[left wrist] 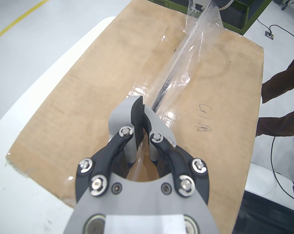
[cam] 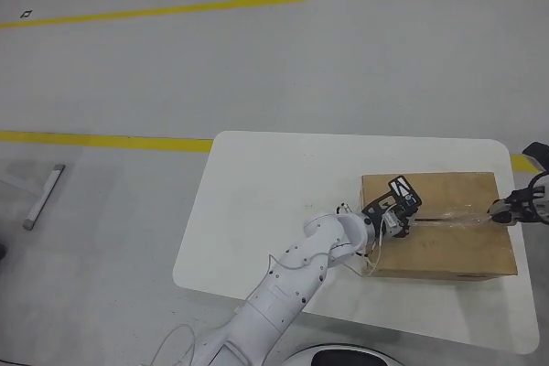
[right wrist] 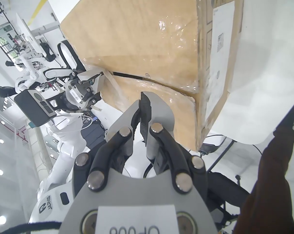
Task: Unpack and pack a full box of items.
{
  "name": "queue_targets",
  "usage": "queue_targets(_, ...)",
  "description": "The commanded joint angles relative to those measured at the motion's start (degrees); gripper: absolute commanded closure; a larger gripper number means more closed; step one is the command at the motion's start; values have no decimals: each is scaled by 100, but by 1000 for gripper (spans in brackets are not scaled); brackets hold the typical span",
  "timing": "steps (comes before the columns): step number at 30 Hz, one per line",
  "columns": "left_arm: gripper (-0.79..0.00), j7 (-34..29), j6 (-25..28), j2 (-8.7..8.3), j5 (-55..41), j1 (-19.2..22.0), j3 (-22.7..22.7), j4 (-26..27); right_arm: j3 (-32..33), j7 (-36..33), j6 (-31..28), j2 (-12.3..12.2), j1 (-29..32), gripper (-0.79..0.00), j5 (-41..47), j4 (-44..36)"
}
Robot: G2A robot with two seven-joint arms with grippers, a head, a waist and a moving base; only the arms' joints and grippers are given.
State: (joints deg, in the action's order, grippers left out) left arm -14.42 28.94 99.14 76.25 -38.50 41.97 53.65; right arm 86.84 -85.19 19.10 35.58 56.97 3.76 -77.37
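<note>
A brown cardboard box [cam: 439,247] [left wrist: 76,86] [right wrist: 137,25] lies on the right part of the white table [cam: 274,201]. A strip of clear tape [left wrist: 186,49] [cam: 468,218] is lifted off its top seam and stretches between my two grippers. My left gripper [cam: 401,221] [left wrist: 140,102] [right wrist: 98,75] rests on the box top at the seam's near end, shut on the tape's end. My right gripper [cam: 497,214] [right wrist: 144,98] [left wrist: 198,7] hangs just past the box's far end, shut on the other end of the tape. The dark seam shows through the tape.
A person's brown trouser legs show past the box's side, beyond the table edge. A green cart [left wrist: 237,3] stands beyond the box's far end. A black cable [left wrist: 276,166] lies on the floor.
</note>
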Motion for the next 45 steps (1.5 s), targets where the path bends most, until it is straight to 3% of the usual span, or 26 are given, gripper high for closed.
queue_targets(1,0,3,2,3,0,3,3,-12,-21,0,1,-11,-25,0,26,-2)
queue_targets(6,-18,18,-3,11,2,8,10,-20,-21,0,1,-11,-25,0,26,-2)
queue_targets(7,-89,28,0,12,-1,9,13,-17,-21,0,1,-11,-25,0,26,-2)
queue_targets(11,-570,30,10,11,-13,7,37,27,-95,226,-43,-12,118,0,-95,-112)
queue_targets(12,-742,40,6,9,-20,1,48,46,-91,262,-24,-19,130,0,-132,-131)
queue_targets(13,-785,34,8,8,-20,-4,54,64,-89,282,-9,-24,142,0,-148,-149)
queue_targets(22,-785,-6,141,-6,-51,-45,90,394,-112,498,171,-80,151,0,-565,-335)
queue_targets(24,-711,-17,176,-7,-69,-45,96,479,-120,495,208,-90,149,0,-613,-363)
queue_targets(28,-382,-40,250,-2,-108,-31,94,646,-175,457,253,-100,135,0,-654,-422)
queue_targets(31,-246,-50,300,2,-176,-31,105,777,-236,428,286,-108,115,0,-723,-453)
queue_targets(32,-77,-56,315,2,-201,-37,112,823,-261,430,298,-110,109,0,-756,-452)
queue_targets(33,0,-67,324,1,-223,-43,121,862,-281,433,308,-110,99,0,-767,-446)
queue_targets(40,-6,-150,461,1,-313,-59,110,1021,-380,425,319,-116,2,0,-806,-369)
queue_targets(42,-71,-150,461,1,-313,-59,110,1021,-393,416,319,-120,-24,0,-803,-352)
queue_targets(43,0,-150,461,1,-313,-59,110,1021,-395,412,318,-123,-31,0,-802,-342)
queue_targets(45,0,-150,461,1,-313,-59,110,1021,-390,413,308,-129,-44,0,-795,-306)
